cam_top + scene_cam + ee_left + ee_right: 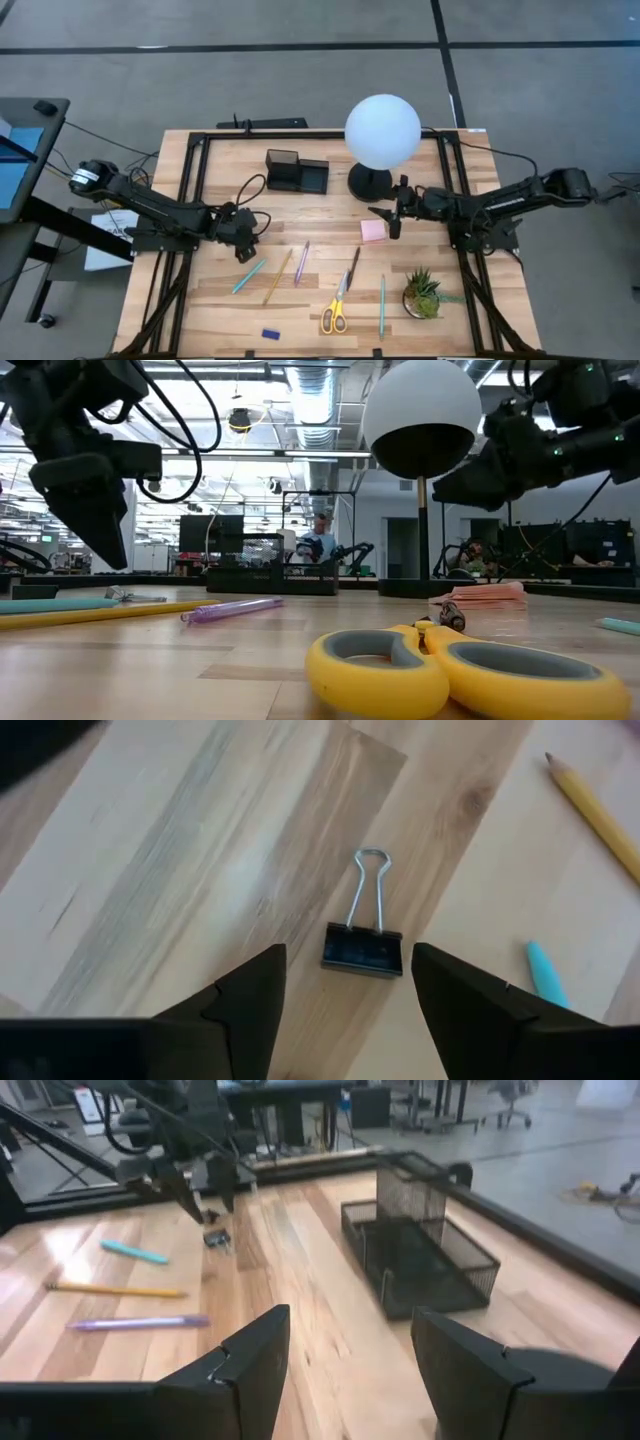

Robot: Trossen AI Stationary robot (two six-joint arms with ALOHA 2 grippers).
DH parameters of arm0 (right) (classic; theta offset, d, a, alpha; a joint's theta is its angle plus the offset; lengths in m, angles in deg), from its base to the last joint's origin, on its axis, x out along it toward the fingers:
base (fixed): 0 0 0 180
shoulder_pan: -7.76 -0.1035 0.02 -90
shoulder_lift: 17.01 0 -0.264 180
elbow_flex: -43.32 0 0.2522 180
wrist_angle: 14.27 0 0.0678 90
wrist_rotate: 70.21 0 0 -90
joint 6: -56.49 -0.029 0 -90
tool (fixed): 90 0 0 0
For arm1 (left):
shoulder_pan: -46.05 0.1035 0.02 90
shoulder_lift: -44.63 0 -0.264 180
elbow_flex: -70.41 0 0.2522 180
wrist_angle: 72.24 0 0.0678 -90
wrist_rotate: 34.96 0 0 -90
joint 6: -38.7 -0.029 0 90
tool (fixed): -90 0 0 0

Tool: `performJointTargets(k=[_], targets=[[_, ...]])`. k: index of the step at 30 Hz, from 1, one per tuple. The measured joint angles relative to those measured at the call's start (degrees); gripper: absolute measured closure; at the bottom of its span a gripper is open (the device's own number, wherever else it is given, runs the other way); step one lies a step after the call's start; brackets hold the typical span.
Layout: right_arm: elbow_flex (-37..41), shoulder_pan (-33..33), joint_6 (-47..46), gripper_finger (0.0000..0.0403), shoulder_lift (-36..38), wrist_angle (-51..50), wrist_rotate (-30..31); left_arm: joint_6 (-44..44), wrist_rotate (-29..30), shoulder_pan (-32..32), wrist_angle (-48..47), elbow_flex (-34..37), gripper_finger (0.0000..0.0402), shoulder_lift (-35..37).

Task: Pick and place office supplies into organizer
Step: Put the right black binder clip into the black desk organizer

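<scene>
While both arms hang above the wooden table (220, 300), the items nearest its front edge are a small blue eraser (270, 334), the yellow-handled scissors (334, 312) and a teal pen (382, 303), with a green potted plant (423, 293) at the right. Slightly farther back lie a second teal pen (249, 276), a yellow pencil (278, 275), a purple pen (301, 262) and a dark pen (353, 267), all flat on the wood and apart from one another. Behind these, the left gripper (243, 252) points down over a black binder clip (363, 949); its fingers (248, 1003) are spread apart and empty, standing to either side of the clip with a gap on each side, and the clip lies flat with its wire handles pointing away from the wrist camera. On the right, the right gripper (395, 217) is held just beside the pink sticky-note pad (373, 231), fingers (252, 1365) released and holding nothing. Immediately beyond that gripper stands the white globe lamp (382, 131) on its black base, close to the right arm. Farthest back, the black mesh organizer (296, 171) sits near the rear centre of the table, its taller cup section on the left and its lower tray on the right; nothing can be seen inside it.
</scene>
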Motion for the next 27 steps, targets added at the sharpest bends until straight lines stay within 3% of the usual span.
performJointTargets(k=[12, 27], targets=[[-0.02, 0.00, -0.23, 0.0198, -4.48, 4.49, -0.02, -1.78, 0.40, 0.00, 0.85, 0.60, 0.0112, -0.29], [-0.02, 0.00, 0.36, 0.0198, -4.97, 6.92, -0.02, -4.57, 0.18, 0.26, 8.99, 2.93, 0.0106, -8.26]])
